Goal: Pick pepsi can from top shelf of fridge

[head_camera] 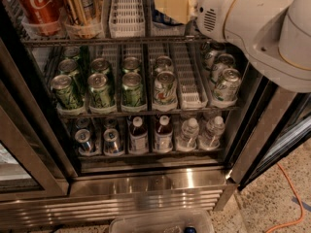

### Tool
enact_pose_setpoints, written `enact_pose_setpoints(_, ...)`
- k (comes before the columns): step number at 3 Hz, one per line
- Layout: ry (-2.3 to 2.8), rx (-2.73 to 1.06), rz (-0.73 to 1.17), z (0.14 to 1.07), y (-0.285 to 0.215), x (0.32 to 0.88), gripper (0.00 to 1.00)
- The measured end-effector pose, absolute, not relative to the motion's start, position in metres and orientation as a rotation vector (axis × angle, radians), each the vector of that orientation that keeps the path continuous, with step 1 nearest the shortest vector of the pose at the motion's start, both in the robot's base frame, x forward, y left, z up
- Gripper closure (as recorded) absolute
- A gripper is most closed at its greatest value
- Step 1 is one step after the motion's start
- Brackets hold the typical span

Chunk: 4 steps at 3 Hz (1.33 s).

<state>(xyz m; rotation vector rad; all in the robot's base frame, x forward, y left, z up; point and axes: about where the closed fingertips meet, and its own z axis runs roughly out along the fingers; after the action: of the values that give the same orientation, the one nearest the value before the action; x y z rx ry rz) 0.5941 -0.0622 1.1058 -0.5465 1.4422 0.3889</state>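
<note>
Camera view looks into the fridge (146, 181). On the top shelf (97, 41), in the lane just right of an empty white tray (127, 8), the pepsi can (164, 18) shows only as a dark blue strip of wall, low behind the gripper (173, 6). Its lid and print are hidden. The cream gripper sits right in front of the can's upper part, reaching in from the white arm (252, 23) at upper right. Its jaws are shut, but whether they are clamped on the can cannot be told. Further left on that shelf stand a red Coca-Cola can (38, 6) and a gold can (81, 6). Green cans (101, 89) fill the left part of the rack below.
</note>
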Motion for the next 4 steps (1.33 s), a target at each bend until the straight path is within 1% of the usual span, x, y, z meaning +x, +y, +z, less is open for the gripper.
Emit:
enact_pose_setpoints(3,1.482,-0.664,0.511,1.100,-0.053,0.552,1.00)
enact_pose_setpoints(4,1.467,-0.707,0.578,1.097,-0.050,0.540,1.00)
